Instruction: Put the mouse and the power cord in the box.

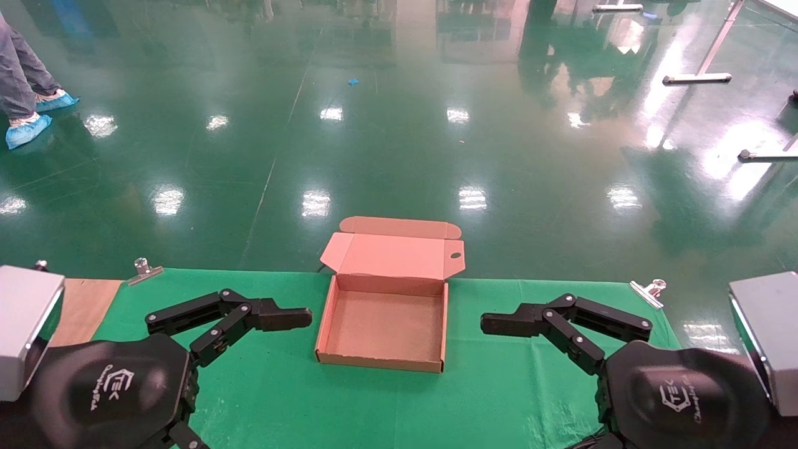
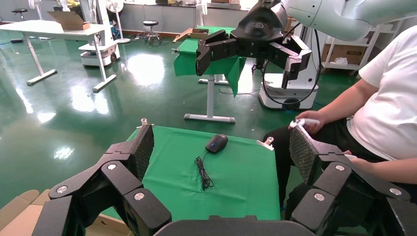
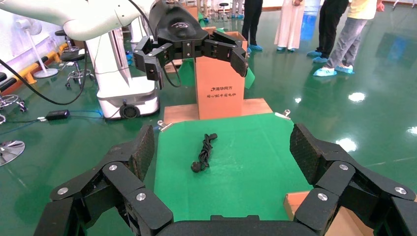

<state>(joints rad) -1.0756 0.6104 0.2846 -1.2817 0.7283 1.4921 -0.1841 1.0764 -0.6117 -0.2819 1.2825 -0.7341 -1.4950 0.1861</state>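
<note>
The brown cardboard box [image 1: 388, 284] sits open and empty at the middle of the green cloth, its lid [image 1: 389, 255] folded back. My left gripper [image 1: 277, 393] hovers open to its left and my right gripper [image 1: 517, 399] hovers open to its right, both empty. Neither the mouse nor the power cord shows in the head view. The left wrist view, between its open pads [image 2: 145, 147], shows the black mouse [image 2: 216, 142] with its thin cable [image 2: 203, 174] near the table's right end. The right wrist view shows the bundled black power cord [image 3: 205, 151] near the left end.
Metal clips [image 1: 144, 269] [image 1: 648, 292] pin the cloth at the far corners. A seated person [image 2: 388, 98] is just past the table's right end. A tall cardboard carton [image 3: 220, 83] stands beyond the left end. The table's far edge drops to the green floor.
</note>
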